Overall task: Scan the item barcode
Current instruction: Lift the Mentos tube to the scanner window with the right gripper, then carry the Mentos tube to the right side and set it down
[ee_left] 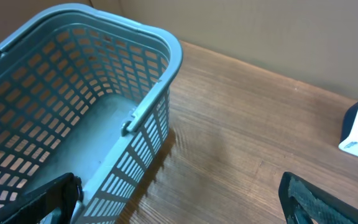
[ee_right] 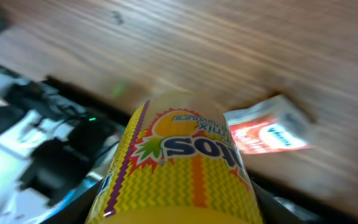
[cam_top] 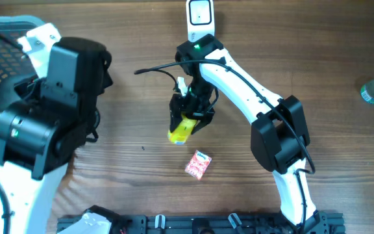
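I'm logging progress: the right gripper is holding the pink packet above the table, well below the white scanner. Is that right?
Not quite. The right gripper holds the yellow tube, not the pink packet, which lies loose on the table. The overhead view shows this. The rest stands: it is well below the white scanner.

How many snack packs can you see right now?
1: a yellow pack in the right gripper. Others may be hidden.

Shop checkout mock-up, shopping basket point(ee_left: 166, 46), barcode scanner point(cam_top: 200, 16), wooden table point(cam_top: 330, 58)
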